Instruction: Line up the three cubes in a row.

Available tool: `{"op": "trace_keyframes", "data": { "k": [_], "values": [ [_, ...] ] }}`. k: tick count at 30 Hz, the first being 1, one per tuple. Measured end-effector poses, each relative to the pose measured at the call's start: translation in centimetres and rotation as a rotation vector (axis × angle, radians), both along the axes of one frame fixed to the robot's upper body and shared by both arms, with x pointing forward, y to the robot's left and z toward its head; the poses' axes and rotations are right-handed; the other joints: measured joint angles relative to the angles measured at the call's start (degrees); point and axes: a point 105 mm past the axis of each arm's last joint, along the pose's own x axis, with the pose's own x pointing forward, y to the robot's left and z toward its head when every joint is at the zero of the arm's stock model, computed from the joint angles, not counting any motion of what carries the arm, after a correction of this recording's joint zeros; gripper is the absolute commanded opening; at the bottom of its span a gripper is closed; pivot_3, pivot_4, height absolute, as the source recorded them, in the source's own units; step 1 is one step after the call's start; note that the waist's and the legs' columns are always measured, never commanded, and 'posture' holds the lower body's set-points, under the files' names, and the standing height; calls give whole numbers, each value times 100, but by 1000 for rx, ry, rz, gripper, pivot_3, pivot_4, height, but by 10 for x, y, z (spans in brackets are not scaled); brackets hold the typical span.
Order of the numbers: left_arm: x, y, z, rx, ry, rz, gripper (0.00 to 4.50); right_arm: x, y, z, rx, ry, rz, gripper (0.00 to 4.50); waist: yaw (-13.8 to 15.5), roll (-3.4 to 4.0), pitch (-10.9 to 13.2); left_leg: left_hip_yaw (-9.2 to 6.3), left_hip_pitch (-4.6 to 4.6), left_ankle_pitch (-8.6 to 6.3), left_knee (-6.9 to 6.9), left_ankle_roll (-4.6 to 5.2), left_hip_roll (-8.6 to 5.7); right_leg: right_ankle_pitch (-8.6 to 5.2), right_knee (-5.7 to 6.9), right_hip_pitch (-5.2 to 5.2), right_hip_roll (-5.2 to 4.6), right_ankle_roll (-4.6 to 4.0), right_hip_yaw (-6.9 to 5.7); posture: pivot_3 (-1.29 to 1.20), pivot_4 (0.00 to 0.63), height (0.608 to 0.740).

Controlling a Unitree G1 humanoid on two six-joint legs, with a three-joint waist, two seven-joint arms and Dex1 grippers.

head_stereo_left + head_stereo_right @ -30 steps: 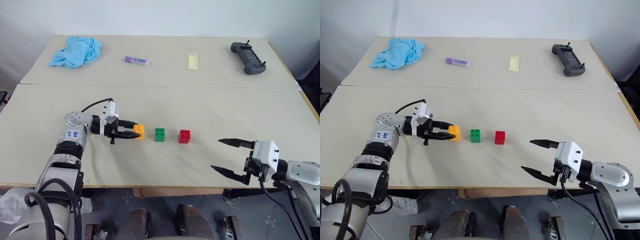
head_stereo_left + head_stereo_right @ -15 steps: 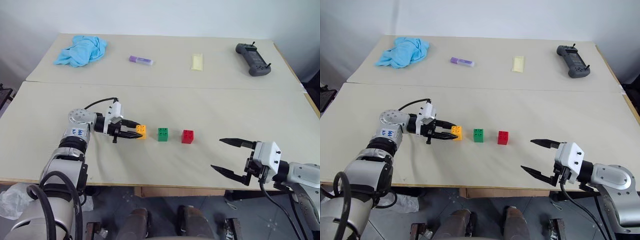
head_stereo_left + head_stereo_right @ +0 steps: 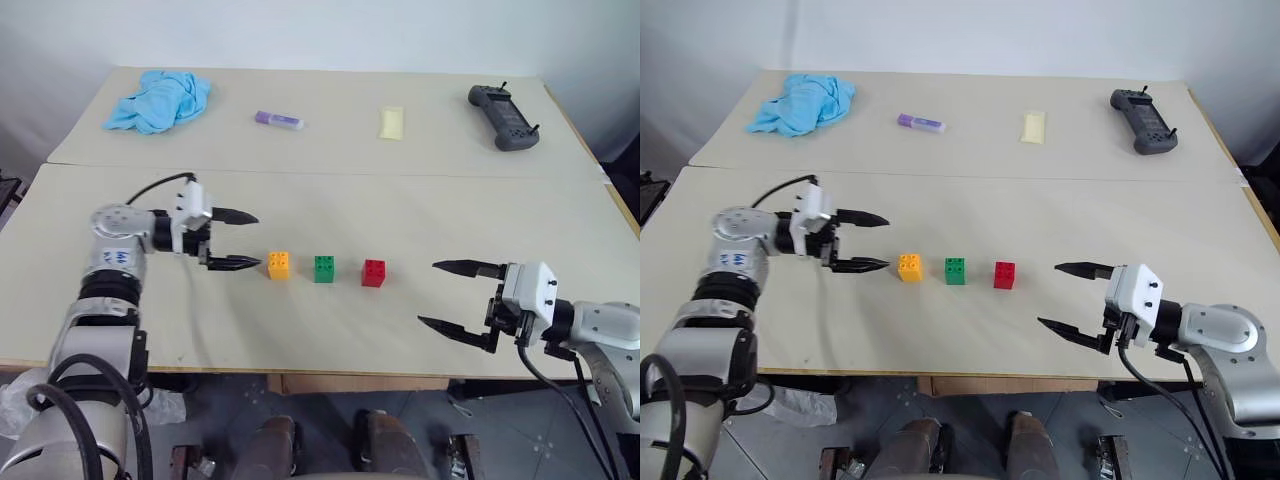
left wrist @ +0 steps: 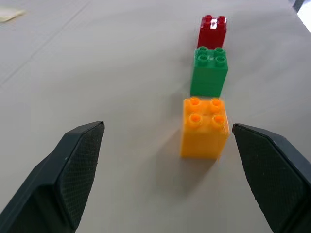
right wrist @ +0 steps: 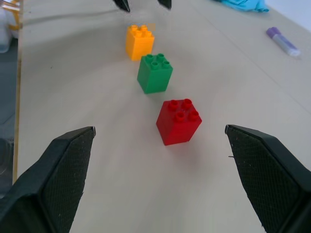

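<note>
We are backing our left gripper (image 3: pixel 232 239) off the orange cube (image 3: pixel 279 265), fingers spreading wide, leaving orange, green cube (image 3: pixel 324 268) and red cube (image 3: pixel 374 273) aligned.

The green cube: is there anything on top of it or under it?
Nothing sits on the green cube; its four studs are bare. It stands on the table between the orange cube and red cube. Its underside is hidden.

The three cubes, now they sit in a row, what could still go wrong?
The open left gripper sits close beside the orange cube; a sideways swing could knock it out of line with the green cube and red cube. The open right gripper could likewise clip the red one if it sweeps inward.
</note>
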Motion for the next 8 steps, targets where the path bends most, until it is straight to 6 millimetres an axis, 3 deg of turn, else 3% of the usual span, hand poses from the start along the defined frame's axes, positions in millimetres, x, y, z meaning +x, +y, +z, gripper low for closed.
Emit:
{"op": "trace_keyframes", "data": {
  "k": [2,4,8],
  "values": [
    [-8,13,2,15,-2,27,4484,11,-8,15,-15,-22,-1,4500,-52,2,1,-8,0,1,-1,-3,6,-1,-1,0,-7,-1,-1,0,150,740],
    [-10,11,10,0,-21,21,4484,15,-7,25,-18,-48,26,4500,-19,1,1,-27,-2,5,0,-10,9,-2,-3,3,-9,-3,-2,0,150,740],
    [-12,14,15,29,-69,50,4484,17,3,17,-29,-19,99,4500,41,1,1,-21,-3,4,-1,-9,5,-2,-5,2,-8,-4,-2,0,150,740]
  ]
}}
